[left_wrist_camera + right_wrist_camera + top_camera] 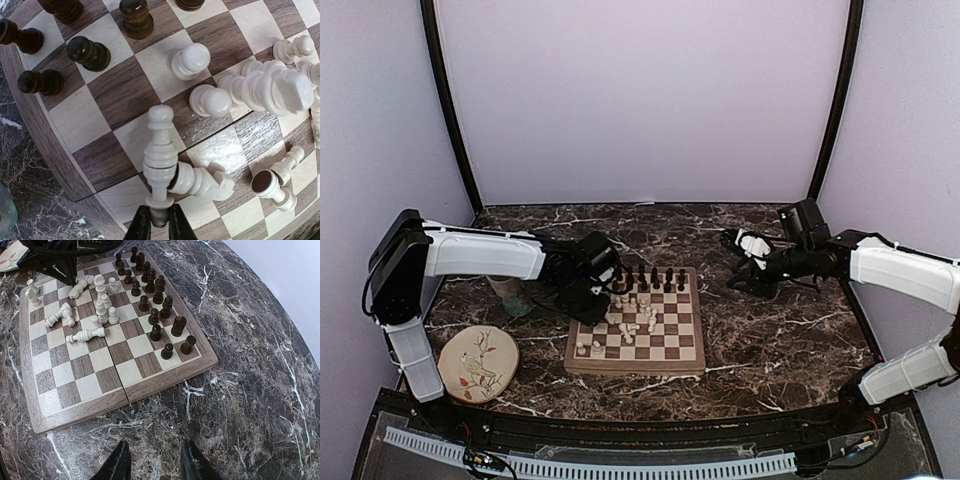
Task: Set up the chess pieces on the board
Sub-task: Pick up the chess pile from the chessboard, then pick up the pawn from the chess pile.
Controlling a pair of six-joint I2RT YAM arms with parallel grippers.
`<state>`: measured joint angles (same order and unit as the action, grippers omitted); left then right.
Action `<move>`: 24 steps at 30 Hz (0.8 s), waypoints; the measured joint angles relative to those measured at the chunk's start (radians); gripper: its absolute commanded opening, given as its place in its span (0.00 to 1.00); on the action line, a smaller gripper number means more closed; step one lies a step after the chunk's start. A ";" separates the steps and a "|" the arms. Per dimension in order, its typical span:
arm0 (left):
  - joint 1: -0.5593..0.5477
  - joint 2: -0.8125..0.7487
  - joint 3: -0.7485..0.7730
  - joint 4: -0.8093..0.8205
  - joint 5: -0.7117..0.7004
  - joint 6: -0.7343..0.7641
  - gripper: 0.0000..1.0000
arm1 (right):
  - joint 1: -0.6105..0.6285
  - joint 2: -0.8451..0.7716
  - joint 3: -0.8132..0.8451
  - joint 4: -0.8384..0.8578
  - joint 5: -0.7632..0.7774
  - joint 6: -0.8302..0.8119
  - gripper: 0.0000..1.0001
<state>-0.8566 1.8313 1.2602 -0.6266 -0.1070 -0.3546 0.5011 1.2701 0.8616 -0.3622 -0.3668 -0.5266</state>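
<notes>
Left claw [160,221] pinches a white piece [160,160] by its top; lift slowly, clear of the touching knight [202,182]. Right claw [154,455] part-open, empty.

board [665,352] mid-table, dark pcs [654,279] along far rows, white pcs [638,320] jumbled, left end effector [612,293] at board's left side

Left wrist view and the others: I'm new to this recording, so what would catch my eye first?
A jumble of cream-white chess pieces, many toppled, litters the square wooden chessboard, while the dark brown pieces stand in neat rows along one edge. The left gripper pinches the top of one tall cream-white piece; the right gripper hangs open over the dark marble tabletop.
</notes>
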 measured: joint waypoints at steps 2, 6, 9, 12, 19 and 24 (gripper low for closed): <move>0.000 -0.001 -0.007 0.008 0.000 0.000 0.03 | 0.000 0.004 0.000 0.000 0.000 0.000 0.35; 0.000 -0.002 -0.026 0.033 -0.002 -0.001 0.00 | 0.000 0.008 0.000 0.000 0.000 0.000 0.34; 0.000 -0.018 -0.048 0.055 -0.009 -0.004 0.00 | 0.000 0.015 0.000 0.000 0.000 0.001 0.34; 0.000 -0.042 -0.081 0.085 -0.018 -0.008 0.00 | 0.000 0.030 0.001 -0.001 0.000 0.003 0.34; 0.000 -0.150 -0.185 0.189 -0.025 -0.020 0.00 | 0.000 0.062 0.068 -0.051 -0.018 0.025 0.34; 0.000 -0.237 -0.266 0.316 0.006 -0.035 0.00 | 0.000 0.115 0.201 -0.110 -0.063 0.052 0.34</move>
<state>-0.8566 1.5944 0.9939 -0.3107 -0.1013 -0.3897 0.5011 1.3853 1.0630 -0.4721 -0.4297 -0.4747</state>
